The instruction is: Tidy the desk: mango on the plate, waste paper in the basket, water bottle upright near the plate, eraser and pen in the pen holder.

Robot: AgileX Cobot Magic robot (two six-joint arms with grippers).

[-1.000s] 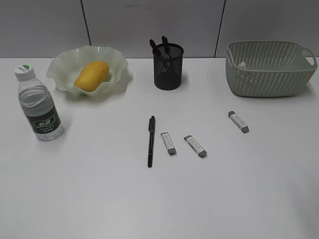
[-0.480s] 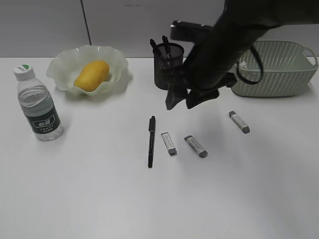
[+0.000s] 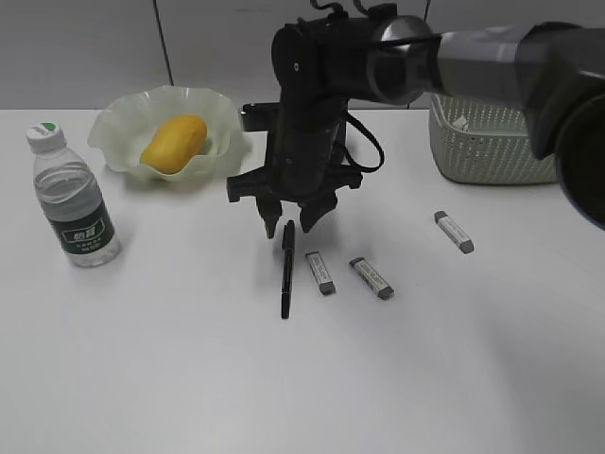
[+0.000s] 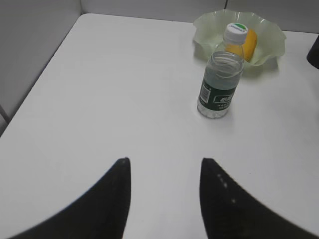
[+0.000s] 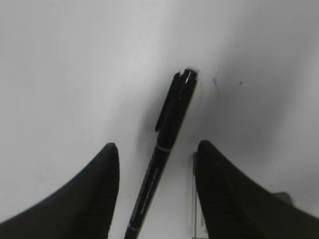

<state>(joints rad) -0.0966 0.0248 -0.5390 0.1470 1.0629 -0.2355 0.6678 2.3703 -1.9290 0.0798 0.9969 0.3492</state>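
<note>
Pen (image 3: 285, 270) lies flat on the desk (image 3: 170, 369), in front of the pen holder, which the right arm now mostly hides. Its long axis runs toward and away from the holder, cap end nearest the holder. The right gripper (image 3: 288, 220) hangs directly above the cap end, fingers spread, one on each side of the barrel; in the right wrist view the pen (image 5: 164, 149) passes up the gap between the two fingers (image 5: 94, 199), tilted slightly off the centre line. The jaws close across the barrel, so the coming move calls for a straight descent and a squeeze. One eraser (image 3: 319, 271) lies just beside the pen, on the side away from the bottle (image 3: 74, 197), and could be nudged by the finger on that side. The left gripper (image 4: 162, 199) is spread, empty, and well apart from the pen, so the right arm is the nearer one

Against the frame of half a second ago, the right gripper has moved from in front of the holder to over the pen; pen and erasers have not shifted
</note>
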